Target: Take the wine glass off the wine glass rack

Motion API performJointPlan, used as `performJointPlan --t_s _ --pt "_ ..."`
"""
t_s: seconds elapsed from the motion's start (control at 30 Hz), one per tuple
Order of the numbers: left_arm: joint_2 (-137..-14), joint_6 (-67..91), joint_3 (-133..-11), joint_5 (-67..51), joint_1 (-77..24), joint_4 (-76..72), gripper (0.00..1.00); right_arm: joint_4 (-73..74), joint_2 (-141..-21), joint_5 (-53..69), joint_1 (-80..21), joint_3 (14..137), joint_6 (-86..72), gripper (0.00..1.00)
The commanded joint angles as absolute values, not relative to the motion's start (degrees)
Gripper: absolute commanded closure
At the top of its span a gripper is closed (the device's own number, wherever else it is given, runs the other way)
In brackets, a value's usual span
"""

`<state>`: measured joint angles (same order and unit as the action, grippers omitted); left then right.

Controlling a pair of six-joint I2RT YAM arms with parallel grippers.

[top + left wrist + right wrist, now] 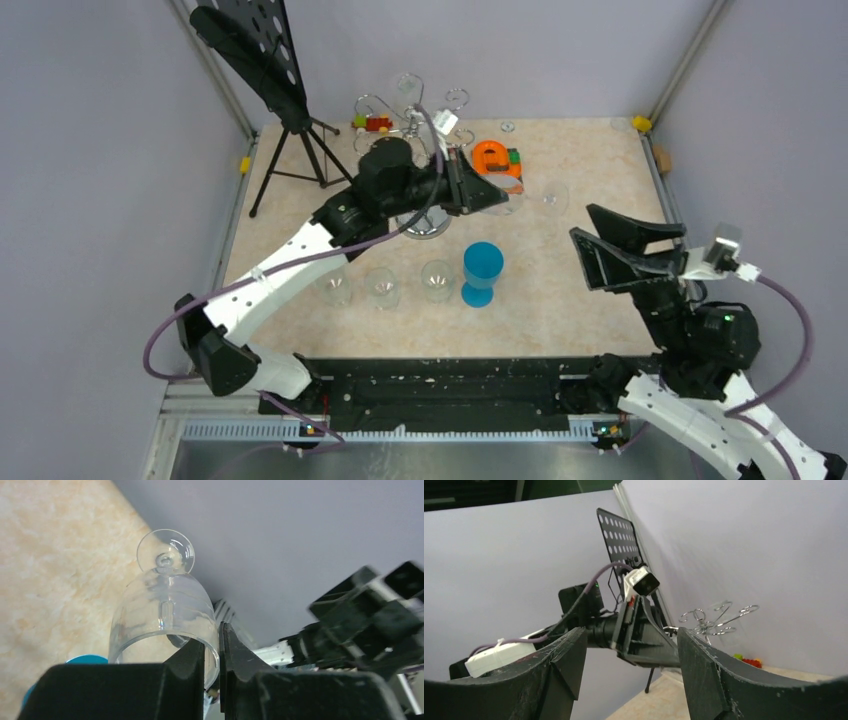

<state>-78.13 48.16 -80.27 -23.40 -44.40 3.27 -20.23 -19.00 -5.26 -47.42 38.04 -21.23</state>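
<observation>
**Glass off the hooks, in the L end effector – set-down next**

Furthest left of the wine glass rack stood a black music stand, not part of the job. Near side of the rack, a bit left, three clear glasses sat upright in a row on the desk; all looked empty.

The rack's chrome hooks showed no glass that I could make out for sure. They were too thin and glinty to tell.

Just right of the rack, the L end effector was nearly closed, pinching the rim wall of the wine glass. The glass lay on its side in the air, foot pointing away from the wrist, w/ nothing in the bowl. It looked clear of the hooks and above the desk, so I judged the lift-off done or as good as.

Next move, prob.: carry it further from the rack, turn it upright and lower it onto a bare patch of desk. That called for a slow wrist roll, since a rim pinch on thin glass could slip.

Near side and slightly right of the rack stood a blue goblet, contents not visible. An orange item sat right of the rack.

Well right of the rack, the R end effector hung part open and held nothing.
</observation>
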Motion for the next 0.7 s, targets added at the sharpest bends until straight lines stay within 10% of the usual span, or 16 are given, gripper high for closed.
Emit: performJointPlan --t_s 0.0,0.67 --pt "-84.3 33.8 -89.4 -15.3 -50.2 17.1 1.00 -7.9 -13.6 -11.7 -47.9 42.5 -19.7 0.33" --pt "-115.2 16.9 -119.7 6.6 -66.2 51.9 1.00 15.1 -0.9 -30.5 -47.9 49.4 -23.1 0.33"
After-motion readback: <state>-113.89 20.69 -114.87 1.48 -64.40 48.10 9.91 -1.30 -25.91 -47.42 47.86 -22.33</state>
